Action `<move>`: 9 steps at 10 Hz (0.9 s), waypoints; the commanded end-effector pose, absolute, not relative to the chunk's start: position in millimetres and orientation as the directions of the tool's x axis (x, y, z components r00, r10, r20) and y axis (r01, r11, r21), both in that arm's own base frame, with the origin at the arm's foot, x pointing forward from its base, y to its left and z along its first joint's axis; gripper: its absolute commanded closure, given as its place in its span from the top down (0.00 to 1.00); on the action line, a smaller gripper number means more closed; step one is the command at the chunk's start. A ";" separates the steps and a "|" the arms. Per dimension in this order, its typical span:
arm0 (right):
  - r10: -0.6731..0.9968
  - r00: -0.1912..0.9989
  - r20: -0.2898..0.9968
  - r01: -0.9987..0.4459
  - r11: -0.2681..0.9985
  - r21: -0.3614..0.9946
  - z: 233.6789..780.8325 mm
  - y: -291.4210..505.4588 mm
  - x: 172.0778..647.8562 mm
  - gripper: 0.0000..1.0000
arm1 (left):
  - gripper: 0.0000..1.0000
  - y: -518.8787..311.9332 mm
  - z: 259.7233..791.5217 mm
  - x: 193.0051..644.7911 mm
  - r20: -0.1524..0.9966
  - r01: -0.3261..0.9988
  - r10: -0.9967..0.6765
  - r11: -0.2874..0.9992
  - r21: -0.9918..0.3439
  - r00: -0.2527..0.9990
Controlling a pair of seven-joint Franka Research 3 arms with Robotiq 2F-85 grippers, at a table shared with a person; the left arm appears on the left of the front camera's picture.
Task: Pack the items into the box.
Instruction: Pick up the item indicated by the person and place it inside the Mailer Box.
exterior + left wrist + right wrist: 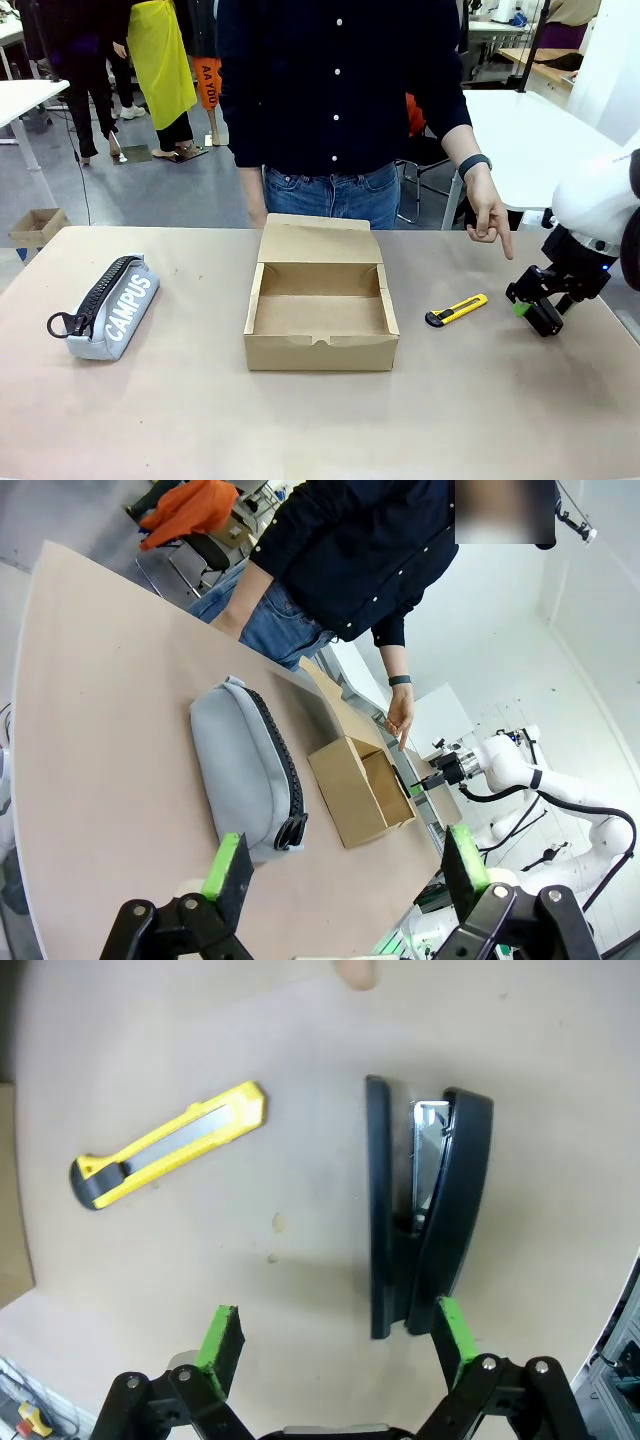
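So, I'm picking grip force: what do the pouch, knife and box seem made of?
Pouch: soft matte grey-blue fabric, judging by its slumped shape. Knife: probably smooth yellow plastic, with a greyish metal-looking strip. Box: matte brown cardboard, creased at folds.

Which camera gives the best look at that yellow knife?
The right wrist view: the yellow knife lies close and whole. The front view shows it small, right of the box. Left wrist view: too small to tell.
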State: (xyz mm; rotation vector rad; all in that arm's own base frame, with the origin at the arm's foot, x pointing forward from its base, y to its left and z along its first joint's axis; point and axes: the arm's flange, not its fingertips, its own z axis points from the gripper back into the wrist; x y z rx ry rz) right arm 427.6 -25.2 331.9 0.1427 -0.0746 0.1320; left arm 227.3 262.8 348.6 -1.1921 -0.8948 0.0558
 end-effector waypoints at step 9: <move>0.042 0.982 0.186 -0.037 0.999 -0.030 323.7 -33.7 437.8 1.00 | 1.00 261.8 350.1 227.7 0.592 0.428 0.486 0.412 -0.804 0.644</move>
